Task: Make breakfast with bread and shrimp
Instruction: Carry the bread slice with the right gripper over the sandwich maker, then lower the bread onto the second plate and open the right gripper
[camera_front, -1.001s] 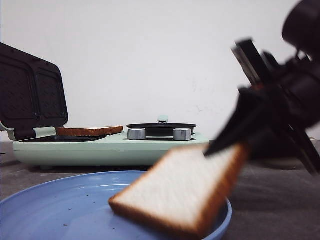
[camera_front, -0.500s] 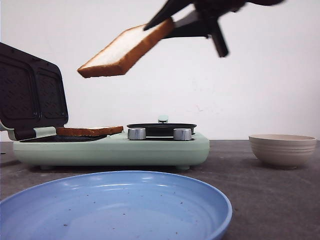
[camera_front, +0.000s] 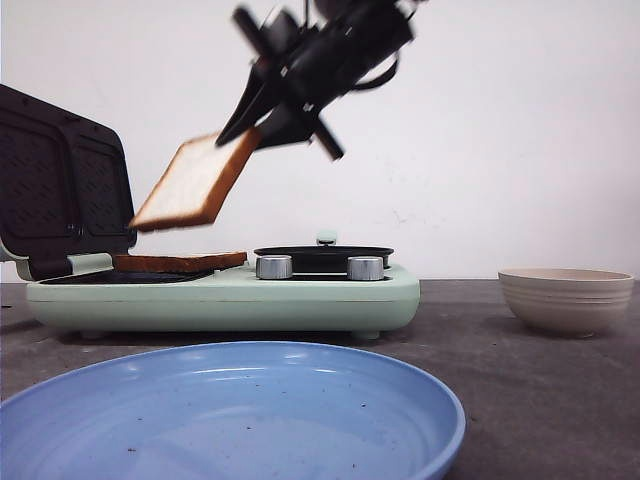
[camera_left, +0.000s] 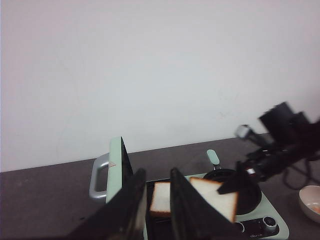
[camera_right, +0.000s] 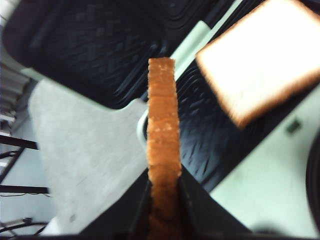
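The right gripper (camera_front: 258, 128) clamps 1 thick white bread slice (camera_front: 190, 184) by its crust above the mint-green sandwich maker (camera_front: 230, 295); best to lay it on the free part of the plate beside the slice (camera_front: 178, 262) lying there before letting go. Left gripper (camera_left: 156, 210) waits narrowly parted, empty.

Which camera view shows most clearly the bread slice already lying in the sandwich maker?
The right wrist view: the lying slice shows most of its pale face on the dark plate. The front view shows only its crust edge. The left wrist view shows it small, partly hidden by the left gripper.
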